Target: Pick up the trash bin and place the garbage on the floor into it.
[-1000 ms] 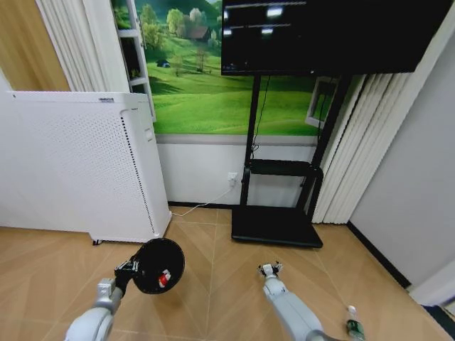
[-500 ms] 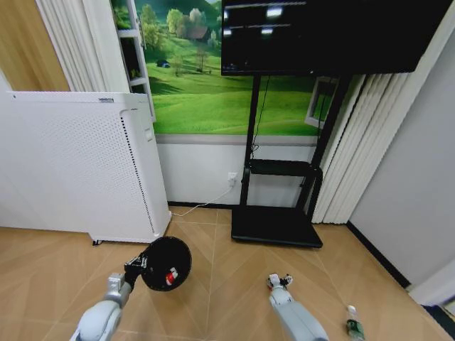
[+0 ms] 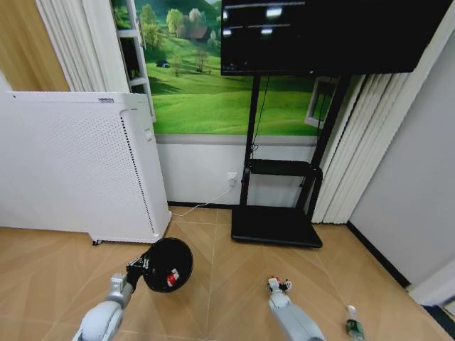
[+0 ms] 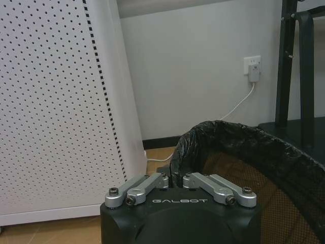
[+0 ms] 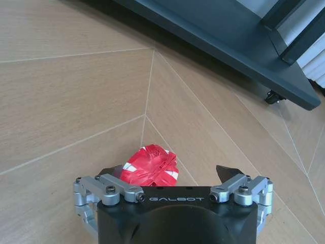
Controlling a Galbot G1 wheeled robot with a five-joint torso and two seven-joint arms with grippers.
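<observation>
L gripper (image 3: 137, 269) is pinching the rim of the trash bin (image 3: 169, 264), holding it tipped w/ its open mouth facing the head cam, over the wood floor (image 3: 213, 241) just in front of the white perforated appliance (image 3: 78, 167). In the left wrist view, the fingers (image 4: 152, 181) are pressing together on the bin's black-bagged rim (image 4: 228, 137). A red-and-white scrap (image 3: 169, 278) is sitting inside the bin.

R gripper (image 3: 279, 285) is hanging low over the floor near the front edge of the black TV stand base (image 3: 274, 226), its fingers (image 5: 227, 174) spreading wide apart. In the right wrist view, the crumpled red-and-white wrapper (image 5: 148, 166) is lying on the floorboards between them, closer to one finger; contact can't be told.

A small clear-greenish bottle (image 3: 353, 324) w/ a white cap is lying on the floor toward the right wall, well apart from the R gripper and the bin.
</observation>
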